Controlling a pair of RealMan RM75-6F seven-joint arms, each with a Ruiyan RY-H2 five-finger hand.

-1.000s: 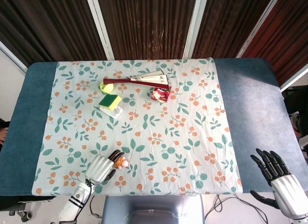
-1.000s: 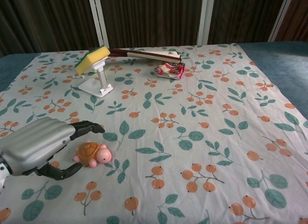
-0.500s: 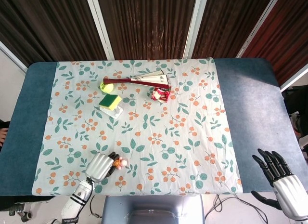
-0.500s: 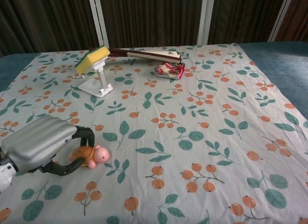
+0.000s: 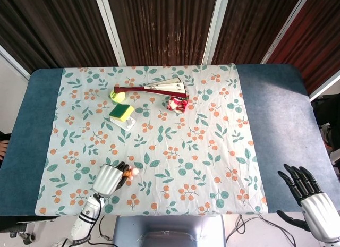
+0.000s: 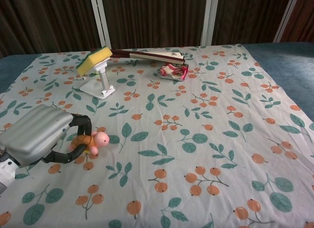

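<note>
A small toy turtle (image 6: 92,141) with a brown shell and pink head is lifted off the floral cloth (image 6: 196,120) in the fingers of my left hand (image 6: 41,135), at the near left. In the head view the left hand (image 5: 109,179) holds the toy turtle (image 5: 129,173) near the cloth's front edge. My right hand (image 5: 311,193) hangs open beyond the table's near right corner, fingers spread, holding nothing; it does not show in the chest view.
At the back stand a yellow-green sponge (image 6: 93,60) on a white stand (image 6: 100,83), a folded fan (image 6: 147,55), a red-white packet (image 6: 172,70) and a green ball (image 5: 117,96). Blue table (image 5: 281,109) borders the floral cloth (image 5: 175,146).
My left hand closed its fingers around the toy turtle and raised it off the cloth, drawing it slightly up and away. The right hand barely moved.
</note>
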